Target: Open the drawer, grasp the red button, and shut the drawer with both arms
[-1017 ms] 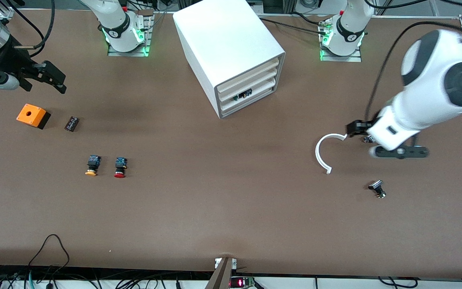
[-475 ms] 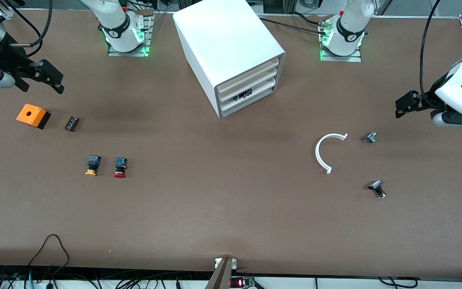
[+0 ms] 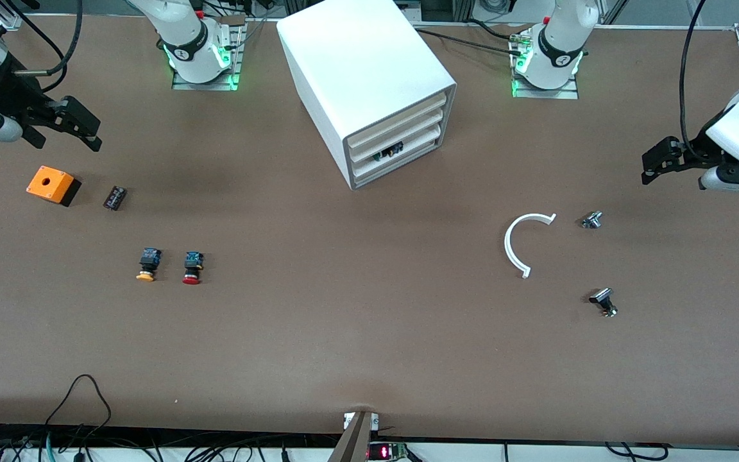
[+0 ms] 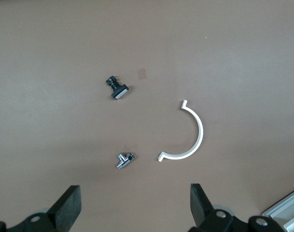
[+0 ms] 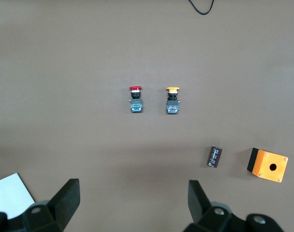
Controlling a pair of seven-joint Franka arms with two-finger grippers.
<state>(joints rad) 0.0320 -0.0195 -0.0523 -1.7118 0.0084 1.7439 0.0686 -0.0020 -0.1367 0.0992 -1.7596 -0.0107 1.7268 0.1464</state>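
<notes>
1. Here the white cabinet (image 3: 369,83) stands on the brown table (image 3: 369,346) between the two arm bases, with three drawers alike stacked in its front.
2. The middle drawer (image 3: 401,142) sits pushed in, level with the other two; a small dark part with a bit of blue shows at the gap under its front.
3. The red-capped button (image 3: 192,267) lies on the table toward the right arm's end, nearer to the front camera than the cabinet and well apart from it.
4. Just beside it lies the yellow-capped button (image 3: 146,264), apart from it and lined up the same way, caps toward the front camera.
5. An orange box (image 3: 50,184) with a hole and a small dark cylinder (image 3: 114,197) lie farther from the front camera than both buttons.
6. The right tool (image 3: 77,123) hangs over the table above the orange box, its fingers (image 5: 64,198) spread wide and holding nothing.
7. The left tool (image 3: 658,160) hangs over the left arm's end of the table, its fingers (image 4: 69,205) likewise wide apart and empty.
8. Toward that end lie a white curved strip (image 3: 516,247), a small metal part (image 3: 591,220) near it, and a black part (image 3: 603,301) nearer to the front camera.
</notes>
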